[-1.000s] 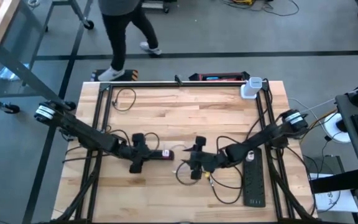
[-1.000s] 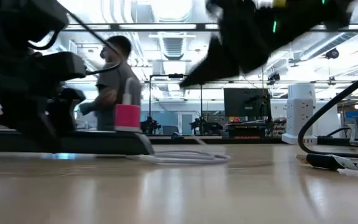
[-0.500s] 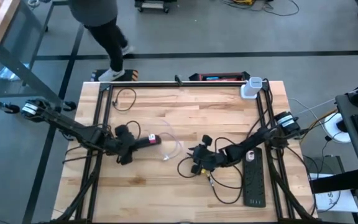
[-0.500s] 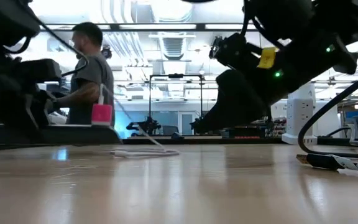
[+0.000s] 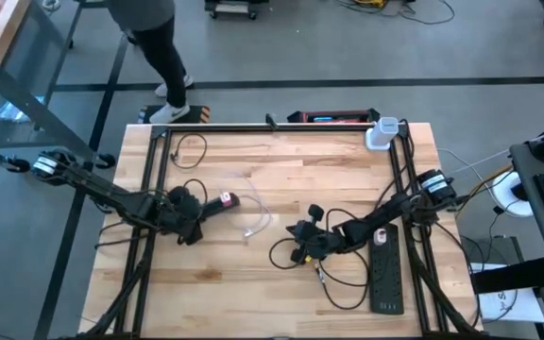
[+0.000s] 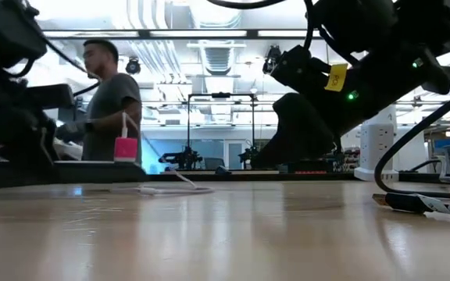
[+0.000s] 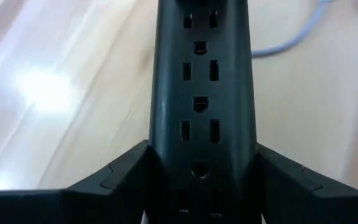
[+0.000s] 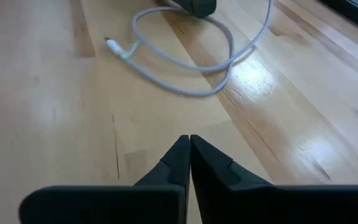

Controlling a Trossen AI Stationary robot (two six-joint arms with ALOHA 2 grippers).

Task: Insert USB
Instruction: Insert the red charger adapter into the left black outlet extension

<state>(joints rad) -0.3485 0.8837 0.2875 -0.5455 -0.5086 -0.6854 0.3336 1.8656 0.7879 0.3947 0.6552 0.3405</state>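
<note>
The wooden table [image 5: 281, 179] lay bare in its far half only between a looped black cable at the left and a white power tower at the right, giving open room there. A person [image 6: 108, 97] walked on the grey floor beyond the far edge. At 4 o'clock a second power strip [image 5: 385, 269] lay near the edge. The left gripper [image 5: 189, 212], at 9 o'clock, pinched a black power strip [image 7: 202, 99] carrying a pink charger [image 5: 225, 200]. The right gripper [image 8: 189, 155], at centre, had its fingers pressed together, empty. The white USB cable [image 8: 185, 59] lay loose between them.
</note>
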